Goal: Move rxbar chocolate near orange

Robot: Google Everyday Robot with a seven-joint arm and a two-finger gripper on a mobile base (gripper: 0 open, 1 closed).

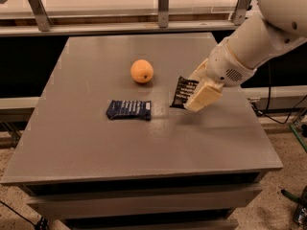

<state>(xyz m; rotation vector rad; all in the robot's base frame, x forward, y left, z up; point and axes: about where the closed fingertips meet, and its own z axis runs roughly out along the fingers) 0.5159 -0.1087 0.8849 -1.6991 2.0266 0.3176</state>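
While the gripper (195, 95) hides one end of the rxbar chocolate (181, 90), jaws clamped on it, bar seemingly tilted above the table (96, 147), arm (254, 42) angled down, orange (142, 71) nearby.

Single raised view from table (96, 147) front, tilted down, fairly near, pincer (194, 96) mid-right gripping rxbar chocolate (182, 91)
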